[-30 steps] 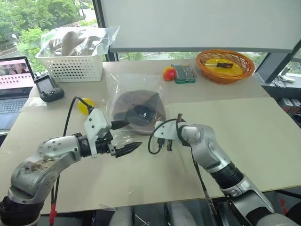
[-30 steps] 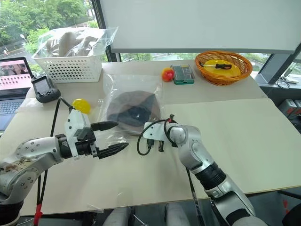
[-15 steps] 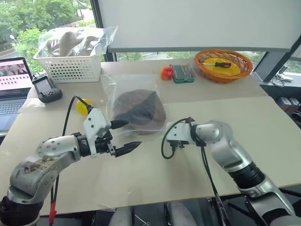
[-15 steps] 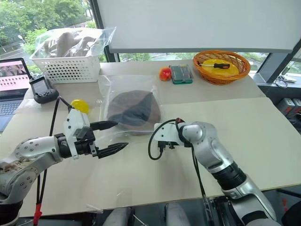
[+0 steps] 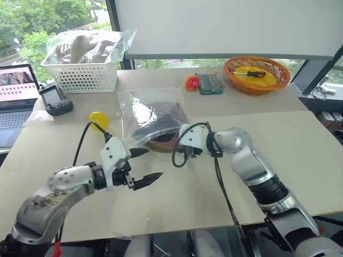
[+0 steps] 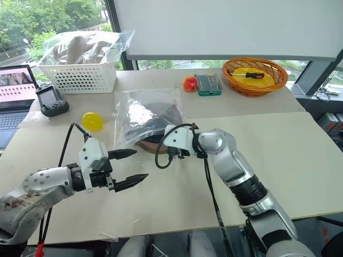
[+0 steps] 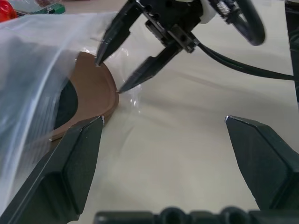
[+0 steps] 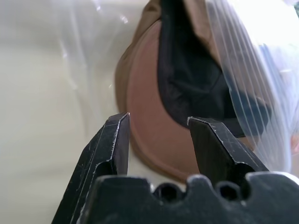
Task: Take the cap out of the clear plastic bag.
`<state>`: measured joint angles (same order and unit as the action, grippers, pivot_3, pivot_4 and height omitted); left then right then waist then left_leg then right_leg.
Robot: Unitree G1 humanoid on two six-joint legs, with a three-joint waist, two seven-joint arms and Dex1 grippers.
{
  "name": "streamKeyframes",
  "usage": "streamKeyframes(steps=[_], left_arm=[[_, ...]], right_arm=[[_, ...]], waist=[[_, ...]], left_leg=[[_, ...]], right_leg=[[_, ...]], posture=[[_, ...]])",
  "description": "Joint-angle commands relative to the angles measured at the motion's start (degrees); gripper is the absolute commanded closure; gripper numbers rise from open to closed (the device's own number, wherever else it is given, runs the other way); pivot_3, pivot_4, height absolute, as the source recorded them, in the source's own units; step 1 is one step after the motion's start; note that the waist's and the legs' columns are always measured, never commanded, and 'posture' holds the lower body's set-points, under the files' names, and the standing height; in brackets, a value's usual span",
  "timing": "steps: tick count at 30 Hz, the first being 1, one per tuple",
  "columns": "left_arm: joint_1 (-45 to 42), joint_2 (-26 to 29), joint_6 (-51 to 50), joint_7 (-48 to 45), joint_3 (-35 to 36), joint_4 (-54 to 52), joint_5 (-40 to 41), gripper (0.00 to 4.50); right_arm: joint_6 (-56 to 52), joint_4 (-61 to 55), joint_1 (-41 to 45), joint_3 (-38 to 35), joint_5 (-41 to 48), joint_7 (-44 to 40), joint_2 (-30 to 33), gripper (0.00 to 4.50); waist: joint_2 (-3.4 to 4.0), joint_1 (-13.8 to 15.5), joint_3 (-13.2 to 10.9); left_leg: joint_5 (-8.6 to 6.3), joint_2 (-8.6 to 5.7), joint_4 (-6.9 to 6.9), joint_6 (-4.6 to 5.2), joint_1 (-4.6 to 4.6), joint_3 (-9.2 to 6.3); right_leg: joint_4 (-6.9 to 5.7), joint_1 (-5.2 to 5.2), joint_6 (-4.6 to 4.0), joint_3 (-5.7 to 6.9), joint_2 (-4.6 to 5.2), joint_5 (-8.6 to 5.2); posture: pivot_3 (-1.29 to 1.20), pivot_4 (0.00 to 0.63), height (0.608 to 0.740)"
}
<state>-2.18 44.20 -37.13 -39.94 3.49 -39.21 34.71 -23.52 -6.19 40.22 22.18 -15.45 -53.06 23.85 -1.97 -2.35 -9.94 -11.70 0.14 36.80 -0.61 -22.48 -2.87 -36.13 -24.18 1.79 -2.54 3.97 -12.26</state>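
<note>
So the cap (image 5: 161,140) is lying on the surface (image 5: 300,155) with most of it inside the clear plastic bag (image 5: 146,115); just the brown brim pokes out of the bag's mouth. Our right gripper (image 7: 108,74) sits right at that brim with its fingers (image 8: 112,140) parted, one tip at the brim's top and one at its edge, nothing pinched yet. Our guess is it's lined up there to grab the brim and drag the cap out. Our left gripper (image 5: 143,166) hangs near the bag's mouth on the near side, fingers spread wide and empty, probably waiting to pin the bag.
</note>
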Motion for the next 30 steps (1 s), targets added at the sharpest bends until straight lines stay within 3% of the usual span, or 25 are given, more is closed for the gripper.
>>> streamKeyframes(steps=[1, 5, 9, 17, 23, 28, 29, 30], left_arm=[[1.05, -1.16, 3.83, 1.27, -3.08, -1.25, -4.99, 0.0], [1.63, -2.76, 6.68, 0.22, -7.01, 2.25, -8.66, 0.0], [2.37, -2.07, 7.84, -2.12, -7.13, 3.54, -9.17, 0.0], [1.18, -3.84, 8.77, -2.13, -7.26, 4.99, -10.7, 0.0], [0.99, -3.99, 10.41, -2.64, -7.86, 6.2, -13.44, 0.0], [-1.18, -0.54, 14.96, -6.55, -8.28, 11.63, -17.91, 0.0], [-1.81, 0.13, 16.13, -7.22, -8.31, 13.07, -18.79, 0.0], [-3.02, 0.48, 17.06, -7.66, -8.08, 14.95, -19.36, 0.0]], right_arm=[[-0.97, -3.35, 1.35, -1.58, 2.17, 0.06, -0.29, 2.0], [-8.99, -13.94, -0.42, -3.6, 11.57, -9.64, 4.14, 2.0], [-13.79, -19.49, -0.72, -6.03, 16.53, -12.04, 8.89, 2.0], [-9.85, -11.16, 2.95, -5.16, 9.63, 1.4, 8.07, 2.0], [-8.37, -9.7, 1.69, -2.62, 6.94, 5.51, 6.53, 2.0], [-9.6, -9.01, 1.1, -1.47, 5.87, 8.45, 3.75, 2.0], [-9.64, -8.85, 1.14, -1.61, 5.86, 8.81, 3.41, 2.52], [-9.46, -8.6, 1.21, -1.68, 5.74, 9.1, 3.21, 2.71]], waist=[[0.0, -0.06, 0.0], [0.01, 0.1, 0.0], [0.01, 0.16, 0.0], [0.01, -0.08, 0.0], [0.01, -0.08, 0.0], [0.01, -0.1, 0.0], [0.01, -0.13, -0.01], [0.01, -0.09, -0.01]], left_leg=[[0.0, 0.01, 0.0, 0.0, 0.0, 0.0], [0.0, 0.01, 0.0, 0.0, 0.0, 0.0], [0.0, 0.01, 0.0, 0.0, -0.03, -0.04], [0.0, 0.14, 0.0, 0.0, 0.04, 0.04], [0.0, 0.12, 0.0, 0.0, -0.17, 0.02], [0.0, 0.14, 0.0, 0.01, -0.11, 0.02], [0.0, 0.16, 0.0, 0.01, -0.1, 0.03], [0.0, 0.19, 0.0, 0.01, -0.1, 0.03]], right_leg=[[0.0, 0.0, 0.0, 0.0, -0.01, 0.0], [0.01, 0.01, 0.0, 0.0, -0.01, 0.0], [0.04, 0.02, 0.11, 0.06, 0.01, -0.07], [0.02, 0.01, 0.32, 0.03, -0.1, -0.22], [0.04, -0.14, -0.09, 0.03, -0.09, 0.02], [0.02, -0.1, 0.06, 0.04, -0.14, -0.07], [0.02, -0.11, 0.1, 0.04, -0.16, -0.09], [0.03, -0.11, 0.1, 0.04, -0.19, -0.09]], posture=[[0.0, 0.15, 0.736], [0.0, 0.15, 0.736], [0.0, 0.15, 0.736], [0.0, 0.15, 0.736], [0.0, 0.15, 0.736], [0.0, 0.15, 0.736], [0.0, 0.15, 0.736], [0.0, 0.15, 0.736]])
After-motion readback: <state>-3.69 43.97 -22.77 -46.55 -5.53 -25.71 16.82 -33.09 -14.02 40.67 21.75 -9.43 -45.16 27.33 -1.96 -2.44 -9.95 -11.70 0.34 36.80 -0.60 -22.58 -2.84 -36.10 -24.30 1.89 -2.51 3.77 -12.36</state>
